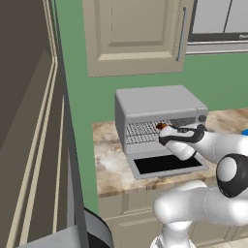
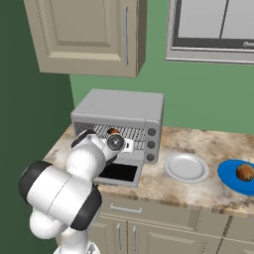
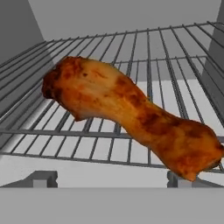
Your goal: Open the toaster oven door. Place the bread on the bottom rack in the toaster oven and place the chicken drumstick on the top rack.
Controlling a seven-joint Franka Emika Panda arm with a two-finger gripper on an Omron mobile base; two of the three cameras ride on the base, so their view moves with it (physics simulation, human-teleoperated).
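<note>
On a marbled stone counter (image 2: 208, 191) below beige wall cabinets sits the toaster oven (image 2: 121, 111), a boxy light-grey unit with dark knobs down its right side. The toaster oven door (image 1: 167, 165) is folded fully down, its black glass window facing up, so the cavity stands open. Inside, the chicken drumstick (image 3: 131, 111) lies on a silver wire shelf; from the base views this looks like the top rack (image 1: 145, 130), and the orange-brown meat shows as a small spot near the front of the opening. In the hand view its long axis runs diagonally, the blunter, darker end toward the upper left and deeper into the oven, the other end toward the lower right near the shelf's front edge, reaching slightly past it. The white arm reaches into the oven mouth, and the gripper (image 1: 163, 130) sits just at the drumstick with its jaws spread wide apart, not clamped on the meat. To the right of the oven a white plate (image 2: 186, 167) rests bare on the counter. Further right, a blue plate (image 2: 229, 179) holds the bread (image 2: 244, 172), a small rounded brown lump, well apart from the oven.
</note>
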